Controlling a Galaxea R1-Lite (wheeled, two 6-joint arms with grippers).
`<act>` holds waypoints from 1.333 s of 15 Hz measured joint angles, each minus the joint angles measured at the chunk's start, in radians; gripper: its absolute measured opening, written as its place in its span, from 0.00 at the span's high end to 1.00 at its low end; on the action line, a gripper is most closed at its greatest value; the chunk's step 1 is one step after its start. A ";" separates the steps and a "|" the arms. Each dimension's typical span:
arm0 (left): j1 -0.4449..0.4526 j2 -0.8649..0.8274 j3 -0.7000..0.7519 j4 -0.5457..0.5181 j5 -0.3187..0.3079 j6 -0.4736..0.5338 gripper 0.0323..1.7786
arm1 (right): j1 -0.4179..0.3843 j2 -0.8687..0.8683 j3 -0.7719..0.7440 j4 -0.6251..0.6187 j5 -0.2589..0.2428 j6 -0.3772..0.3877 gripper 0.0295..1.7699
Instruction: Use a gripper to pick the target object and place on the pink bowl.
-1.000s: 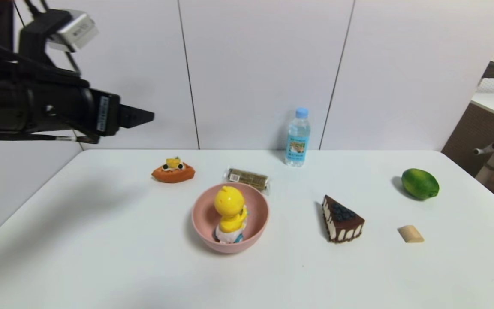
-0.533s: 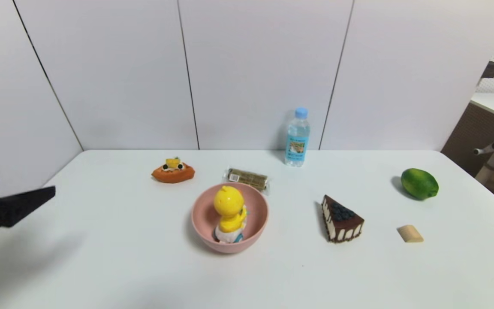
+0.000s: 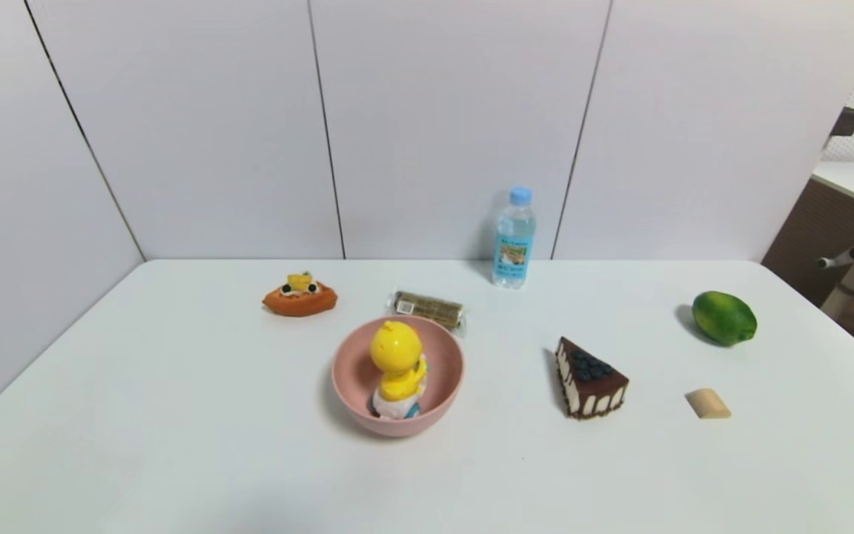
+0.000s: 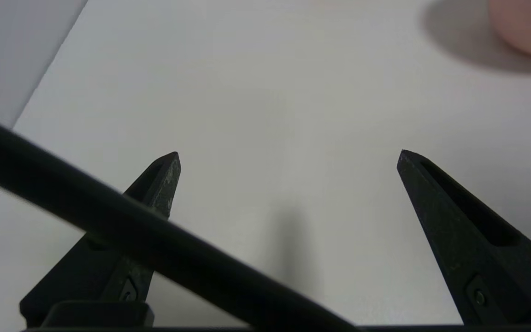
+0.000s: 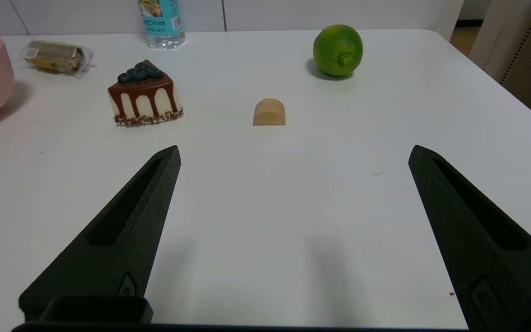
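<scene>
Your desk [image 3: 175,445] carries the pink bowl [image 3: 438,404] at lower centre, the target object [image 3: 397,363] already inside. Both the left gripper [image 4: 288,157] and right gripper [image 5: 293,152] hold their fingers wide apart, empty; a careless sweep could tip it.

bare table [image 3: 175,415] left of pink bowl [image 3: 356,404], snack bar [image 3: 428,308] behind
</scene>
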 joint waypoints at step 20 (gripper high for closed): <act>0.002 -0.241 0.133 -0.085 0.004 -0.022 0.05 | 0.000 0.001 0.000 0.014 0.000 -0.006 0.03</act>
